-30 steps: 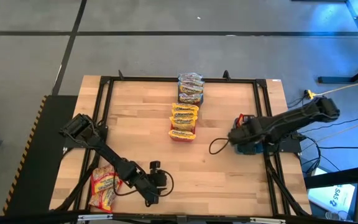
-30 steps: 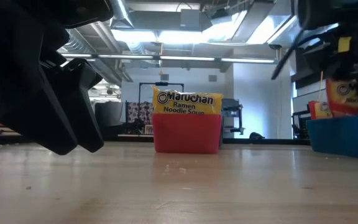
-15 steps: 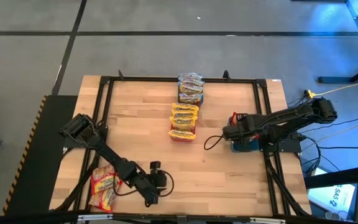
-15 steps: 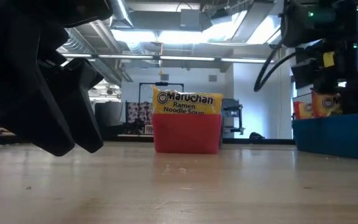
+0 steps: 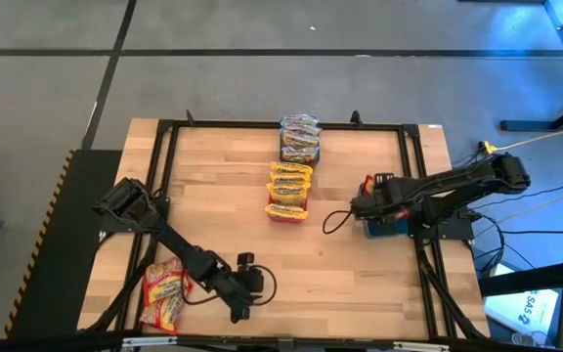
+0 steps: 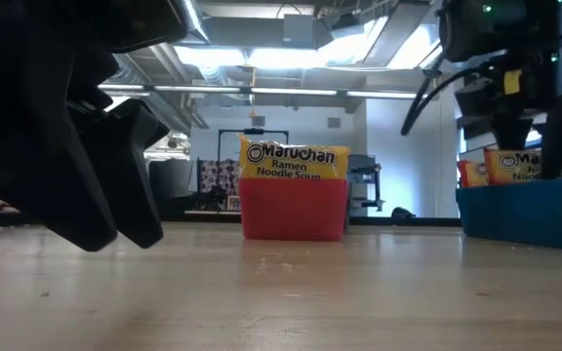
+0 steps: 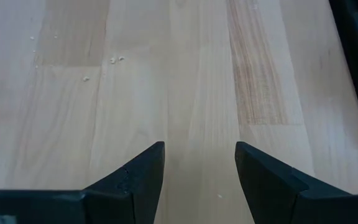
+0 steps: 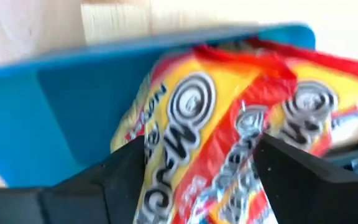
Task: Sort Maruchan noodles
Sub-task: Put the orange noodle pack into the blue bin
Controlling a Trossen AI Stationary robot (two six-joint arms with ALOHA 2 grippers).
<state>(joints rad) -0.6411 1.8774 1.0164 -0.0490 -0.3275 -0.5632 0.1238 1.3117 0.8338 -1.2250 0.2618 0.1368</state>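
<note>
Yellow Maruchan packets stand in a red bin (image 5: 286, 212) (image 6: 293, 207) mid-table and blue-and-yellow ones in a bin (image 5: 299, 154) behind it. A loose pile of packets (image 5: 162, 293) lies by the near-left corner. My right gripper (image 5: 362, 205) (image 8: 201, 149) hangs open over the blue bin (image 5: 387, 230) (image 6: 525, 210) at the table's right. Its fingers stand on either side of a packet (image 8: 191, 124) that sits inside that bin; whether they touch it cannot be told. My left gripper (image 5: 238, 308) (image 7: 199, 149) is open, low over bare wood near the near edge.
A black metal frame (image 5: 164, 176) runs around the tabletop and both arm bases stand on it. Bare wood lies between the red bin and my left gripper. Cables trail off the right side (image 5: 516, 196). The low view shows a room with ceiling lights beyond the table.
My right gripper has moved a little toward the table's left at the blue bin. The packet seen above the bin's rim a second ago now sits lower, inside the bin. The blue bin has slid slightly toward the table's left.
</note>
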